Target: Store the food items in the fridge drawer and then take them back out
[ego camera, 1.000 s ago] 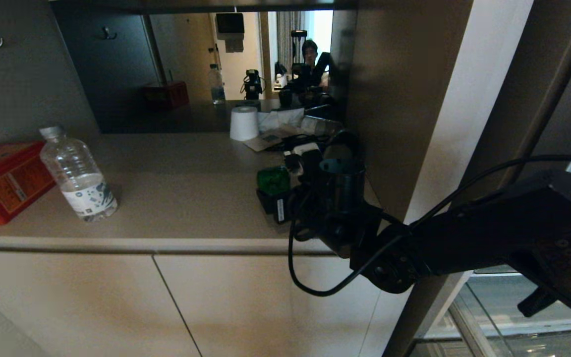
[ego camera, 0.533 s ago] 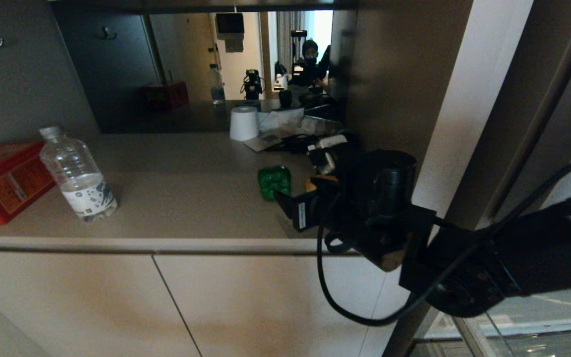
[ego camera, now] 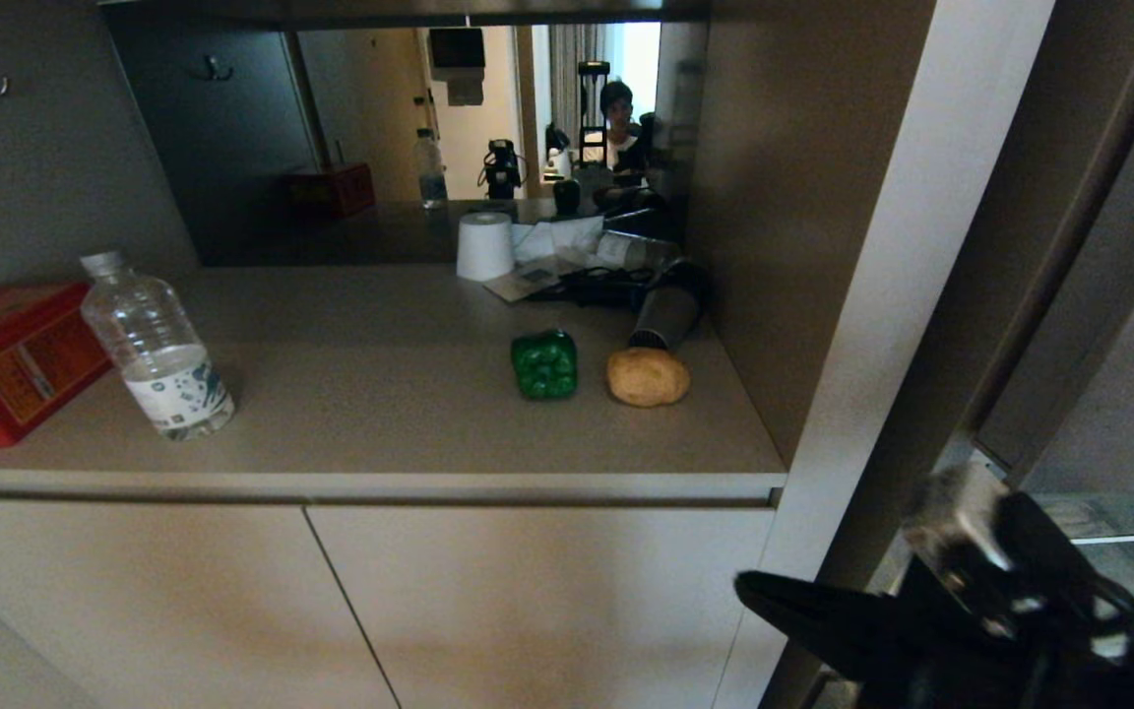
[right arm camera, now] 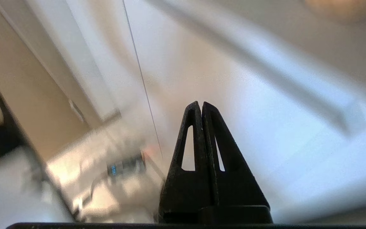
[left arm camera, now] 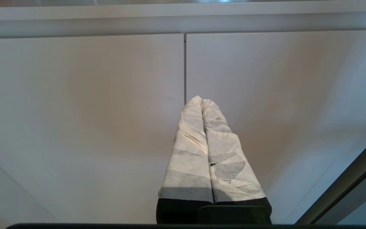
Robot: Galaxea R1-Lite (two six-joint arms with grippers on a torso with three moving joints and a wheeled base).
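Right tool, head view: the right tool sits low at the right, below the bench edge, fingers pressed together, holding nothing.
Food, head view: the green bell pepper and the tan potato rest side by side near the bench's right end, apart from the tool.
Other items, head view: a water bottle stands beside a red tin box at the left.
Left wrist view: the left tool, taped white, is closed and empty before cabinet doors.
Right wrist view: the right tool is closed, empty; the surroundings are blurred.
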